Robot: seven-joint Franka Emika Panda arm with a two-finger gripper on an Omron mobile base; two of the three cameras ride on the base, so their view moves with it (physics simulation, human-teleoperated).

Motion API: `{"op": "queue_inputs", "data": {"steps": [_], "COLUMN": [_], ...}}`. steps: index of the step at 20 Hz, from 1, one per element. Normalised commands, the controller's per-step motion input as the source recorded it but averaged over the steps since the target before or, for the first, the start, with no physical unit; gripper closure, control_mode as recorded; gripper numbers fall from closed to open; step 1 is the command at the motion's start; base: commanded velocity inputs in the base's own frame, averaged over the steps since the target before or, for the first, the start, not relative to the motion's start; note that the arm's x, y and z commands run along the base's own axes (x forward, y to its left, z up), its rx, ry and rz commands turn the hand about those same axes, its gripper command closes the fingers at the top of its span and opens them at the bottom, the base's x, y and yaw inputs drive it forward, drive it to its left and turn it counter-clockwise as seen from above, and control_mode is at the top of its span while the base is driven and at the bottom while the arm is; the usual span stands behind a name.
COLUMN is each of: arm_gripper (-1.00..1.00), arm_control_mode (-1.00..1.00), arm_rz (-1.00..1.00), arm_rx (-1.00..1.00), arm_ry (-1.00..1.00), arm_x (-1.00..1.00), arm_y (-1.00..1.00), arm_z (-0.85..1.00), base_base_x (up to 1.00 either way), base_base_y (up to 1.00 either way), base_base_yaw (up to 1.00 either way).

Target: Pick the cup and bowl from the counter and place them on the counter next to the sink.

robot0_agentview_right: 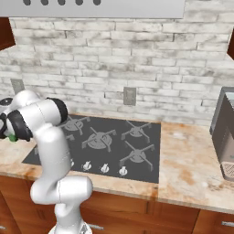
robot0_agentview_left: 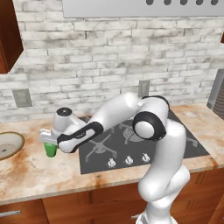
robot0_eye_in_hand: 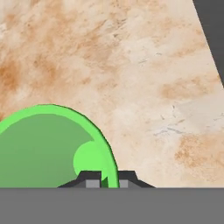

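Gripper [robot0_eye_in_hand: 105, 178] clenched on rim of green cup [robot0_eye_in_hand: 48, 148], one fingertip inside, one outside. Cup stands on table [robot0_agentview_left: 39, 170], left of stovetop [robot0_agentview_left: 127, 144]. Bowl [robot0_agentview_left: 9, 144] sits farther left, apart from cup.

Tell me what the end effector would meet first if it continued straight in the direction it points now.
The end effector points down, shut on the rim of the green cup. Going on, it would likely press the cup against the counter beneath; depth is unclear.
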Motion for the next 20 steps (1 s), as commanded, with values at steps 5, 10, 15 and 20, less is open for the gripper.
{"op": "queue_inputs", "data": {"steps": [5,10,15,20], "arm_gripper": [1.0,1.0,1.0,1.0], "arm_control_mode": [-1.0,-1.0,-1.0,-1.0], "arm_rz": [0.0,0.03,0.01,0.0], "arm_rx": [0.02,0.09,0.02,0.0], "arm_ry": [0.01,0.0,0.0,0.02], "arm_x": [0.0,-0.09,0.0,0.0], "arm_y": [-0.46,-0.59,-0.61,-0.66], "arm_z": [0.21,0.62,0.61,0.54], "base_base_x": [0.0,0.0,0.0,0.0], "base_base_y": [0.0,0.0,0.0,0.0], "base_base_yaw": [0.0,0.0,0.0,0.0]}}
